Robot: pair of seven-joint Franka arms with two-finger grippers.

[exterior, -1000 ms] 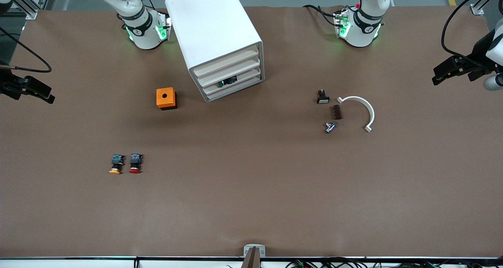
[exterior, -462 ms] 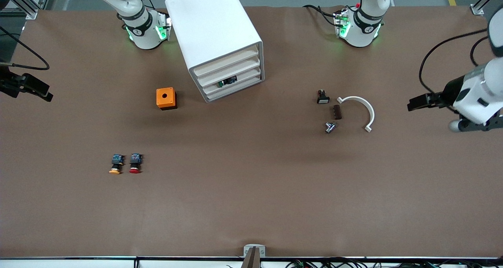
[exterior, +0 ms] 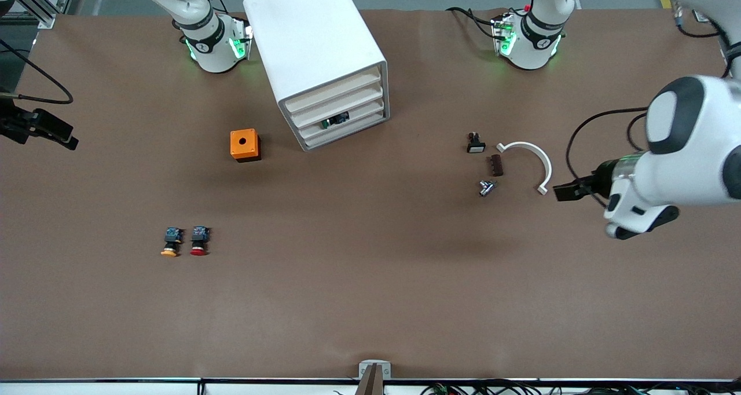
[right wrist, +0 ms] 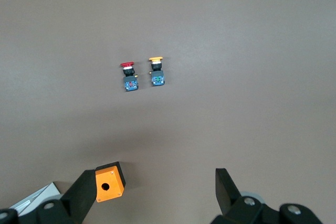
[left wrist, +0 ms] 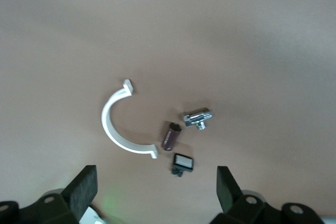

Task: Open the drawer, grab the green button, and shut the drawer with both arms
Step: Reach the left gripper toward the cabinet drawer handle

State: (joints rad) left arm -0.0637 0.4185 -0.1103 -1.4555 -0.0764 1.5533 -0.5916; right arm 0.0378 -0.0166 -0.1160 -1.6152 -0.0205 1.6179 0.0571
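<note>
Cabinet (exterior: pixel 315 53): white rounded box on the counter (exterior: pixel 370 279), lying at a slant between the 2 arm bases; its front, with 3 stacked drawers, faces the front camera and leans toward the left arm's end.
Drawer (exterior: pixel 341 119): third from the top, pushed in; its long axis runs along the cabinet front, rising toward the left arm's end in the front view.
Button (exterior: pixel 328 123): a small green and dark-blue shape shows through the slot of that drawer, inside it; which way its cap points cannot be told.
Left jaws (exterior: pixel 564 191): spread wide and empty, up in the air just beside the lower tip of the white curved bracket (exterior: pixel 529 163), with the brown block (exterior: pixel 496 165), the metal fitting (exterior: pixel 485 187) and the black square switch (exterior: pixel 475 143) under them in the left wrist view (left wrist: pixel 155 182); well apart from the drawer.
Right jaws (exterior: pixel 52 134): spread wide and empty, at the right arm's end of the counter, over the orange box (right wrist: pixel 109 182) and the red-capped button (right wrist: pixel 128 74) and yellow-capped button (right wrist: pixel 156 72); this arm waits.
Change: over the last second the left arm swung in from the counter's edge to the bracket; the right jaws barely shifted; drawer and loose parts lie as before.
</note>
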